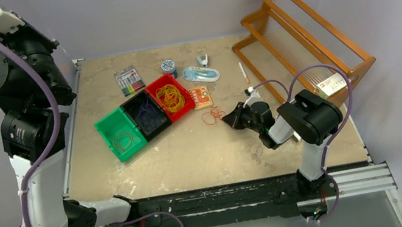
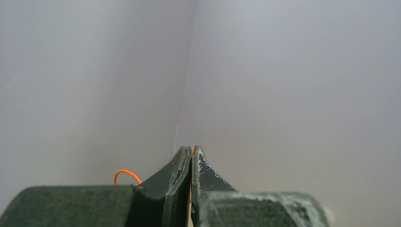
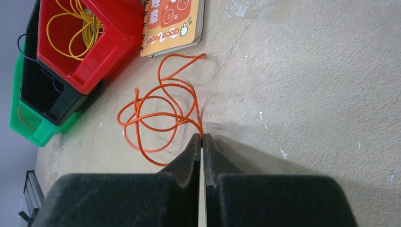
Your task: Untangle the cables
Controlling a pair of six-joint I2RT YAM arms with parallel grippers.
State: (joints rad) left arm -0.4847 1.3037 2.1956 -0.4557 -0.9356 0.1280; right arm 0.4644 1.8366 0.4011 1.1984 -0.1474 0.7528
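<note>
An orange cable [image 3: 161, 113] lies in loose loops on the table, and it also shows in the top view [image 1: 212, 116]. My right gripper [image 3: 202, 138] is shut on one strand of it at the fingertips, low over the table [image 1: 228, 119]. My left gripper [image 2: 191, 150] is raised high at the left, facing a blank wall. It is shut on a thin orange cable, and a loop of that cable [image 2: 126, 174] sticks out at its left. Yellow cables [image 1: 169, 94] lie in the red bin [image 1: 185, 107], purple ones [image 1: 147, 118] in the black bin [image 1: 130, 103], and orange ones [image 1: 123, 140] in the green bin [image 1: 104, 130].
A wooden rack [image 1: 301, 29] stands at the back right. A marker pack [image 1: 129, 80], a tape roll [image 1: 168, 68] and a blue packet [image 1: 202, 75] lie behind the bins, an orange card right beside the red bin, and a pen by the rack.
</note>
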